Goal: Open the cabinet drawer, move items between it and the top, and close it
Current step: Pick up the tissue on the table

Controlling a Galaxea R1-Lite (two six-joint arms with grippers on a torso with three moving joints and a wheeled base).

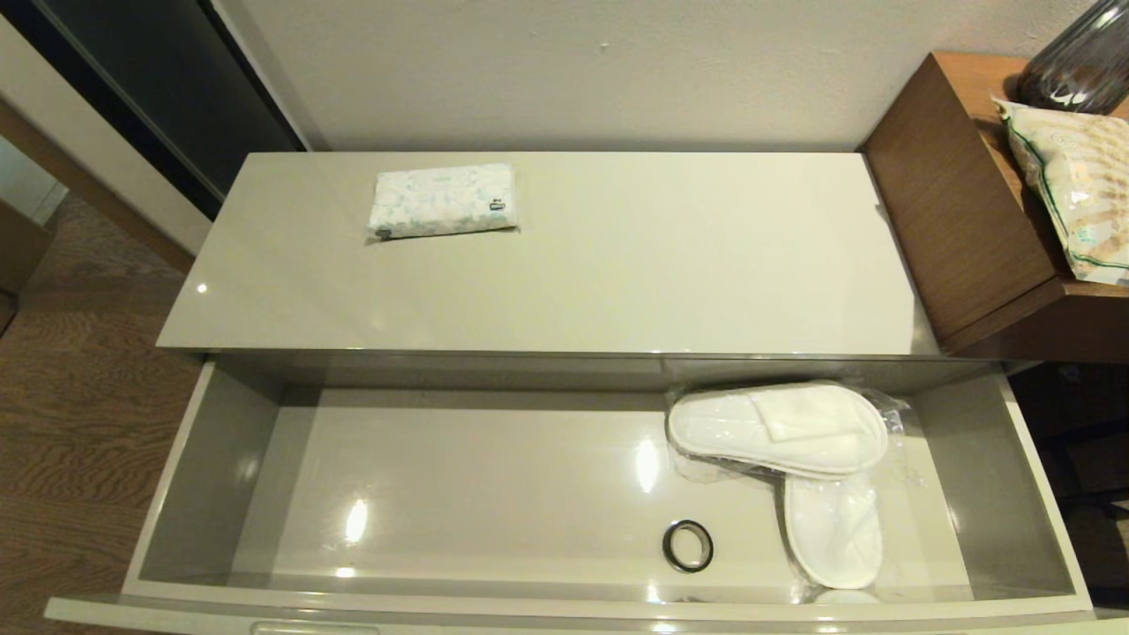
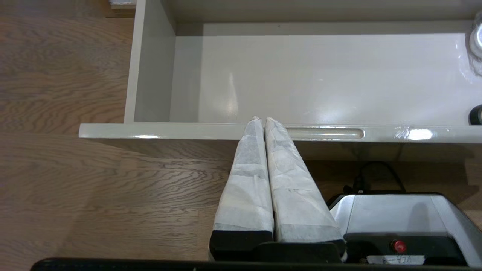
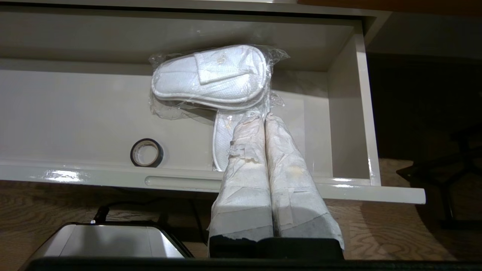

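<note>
The cabinet drawer (image 1: 203, 459) stands pulled fully out below the top (image 1: 617, 265). Inside it, on the right, lie white slippers (image 1: 781, 428) in clear bags, one pair across, another (image 1: 833, 529) pointing to the front. A small black tape roll (image 1: 688, 546) rests near the front wall. The white tissue pack (image 1: 441, 201) lies on the top at the back left. My left gripper (image 2: 262, 119) is shut and empty before the drawer's front edge (image 2: 169, 130). My right gripper (image 3: 263, 115) is shut and empty, in front of the slippers (image 3: 209, 77) and tape roll (image 3: 146, 153).
A brown wooden side unit (image 1: 961, 212) stands at the right, carrying a beige green-edged bag (image 1: 1072, 190) and a dark vase (image 1: 1080, 62). Wood floor (image 1: 79, 423) lies to the left. My base (image 2: 391, 214) sits below the drawer front.
</note>
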